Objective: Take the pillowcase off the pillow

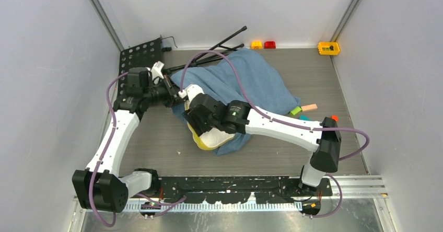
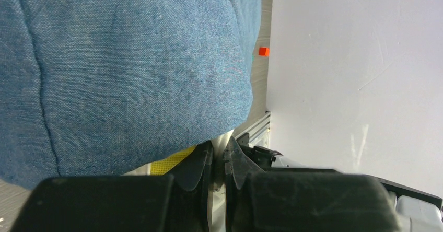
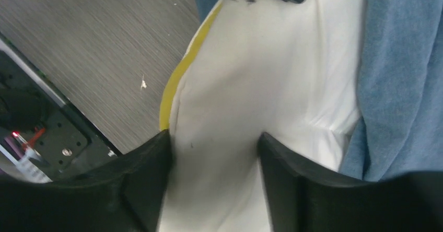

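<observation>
From above, the pillowcase (image 1: 251,80) holds most of the pillow (image 1: 214,138); one cream corner pokes out beneath your right gripper (image 1: 194,123). Left wrist: your left gripper (image 2: 219,149) is closed tight just below the blue cloth; whether it pinches any, I cannot tell. Right wrist: jaws spread wide, straddling the pillow, both fingers (image 3: 151,174) touching it.

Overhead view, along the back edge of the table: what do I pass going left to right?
Black perforated plate → black stand legs → small yellow block → red block → larger yellow brick.
</observation>
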